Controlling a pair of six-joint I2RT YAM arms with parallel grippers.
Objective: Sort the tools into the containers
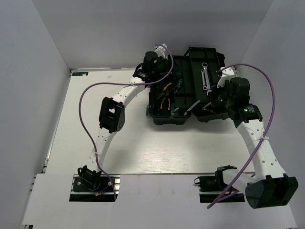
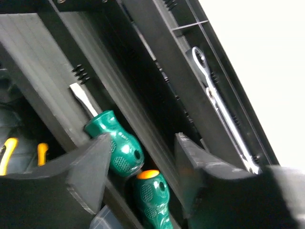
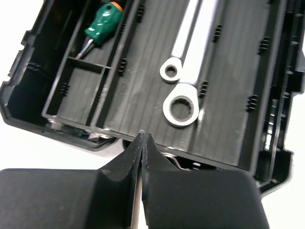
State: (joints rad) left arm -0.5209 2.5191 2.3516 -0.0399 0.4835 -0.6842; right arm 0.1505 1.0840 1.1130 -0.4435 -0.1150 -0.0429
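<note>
Left claw (image 2: 142, 157) wide over two glossy green screwdrivers (image 2: 119, 148), one orange-capped; right claw (image 3: 143, 143) pinched shut, silver wrenches (image 3: 200, 57) at 1 o'clock.

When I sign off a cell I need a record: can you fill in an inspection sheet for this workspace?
Surface: white table, toolbox at its far side.
Job's things: toolbox lies open; two green-handled screwdrivers in a narrow compartment; silver wrenches in the wide tray; yellow-handled pliers in another compartment.
Clutter: nothing seen.
Grippers: left gripper open, empty, above the screwdrivers; right gripper shut, empty, by the toolbox's edge.
Cables: purple cables loop from both arms.
Surroundings: plain white walls.
</note>
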